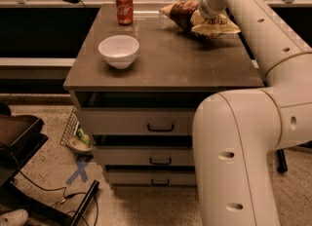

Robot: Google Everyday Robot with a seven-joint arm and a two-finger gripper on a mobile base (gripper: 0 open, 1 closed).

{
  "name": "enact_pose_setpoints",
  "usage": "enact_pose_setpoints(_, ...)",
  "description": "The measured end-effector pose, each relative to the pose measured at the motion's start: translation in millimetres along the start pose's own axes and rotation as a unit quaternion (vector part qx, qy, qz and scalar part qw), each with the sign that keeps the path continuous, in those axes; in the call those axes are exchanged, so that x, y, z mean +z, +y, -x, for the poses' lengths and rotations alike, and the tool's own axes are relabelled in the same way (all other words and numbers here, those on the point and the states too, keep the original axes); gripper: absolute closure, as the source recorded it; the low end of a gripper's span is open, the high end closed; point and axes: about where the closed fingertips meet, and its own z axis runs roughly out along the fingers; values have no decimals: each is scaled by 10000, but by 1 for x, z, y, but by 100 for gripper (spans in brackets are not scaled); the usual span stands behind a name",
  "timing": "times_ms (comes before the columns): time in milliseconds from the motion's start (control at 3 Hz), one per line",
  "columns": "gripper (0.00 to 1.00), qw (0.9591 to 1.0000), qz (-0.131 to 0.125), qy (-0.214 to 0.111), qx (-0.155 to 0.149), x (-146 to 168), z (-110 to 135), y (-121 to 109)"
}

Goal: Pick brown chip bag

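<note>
Back right of cabinet top: brown chip bag, tilted, touching gripper.
Tool state: gripper at bag's upper edge; wide or narrow cannot be told.
Back left: red soda can.
Front left: white bowl, well apart from bag.

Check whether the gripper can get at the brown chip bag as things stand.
Likely yes. The gripper is right at the brown chip bag, at the far right of the table, with nothing between them. The red soda can and white bowl sit well to the left.
</note>
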Motion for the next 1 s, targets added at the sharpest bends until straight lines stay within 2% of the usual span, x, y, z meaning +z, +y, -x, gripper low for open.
enact_pose_setpoints(333,98,10000,20,15,-4,3,-1,2)
enact_pose_setpoints(667,100,9999,128,-46,76,3,-3,4)
enact_pose_setpoints(1000,100,9986,400,-215,268,-14,-8,2)
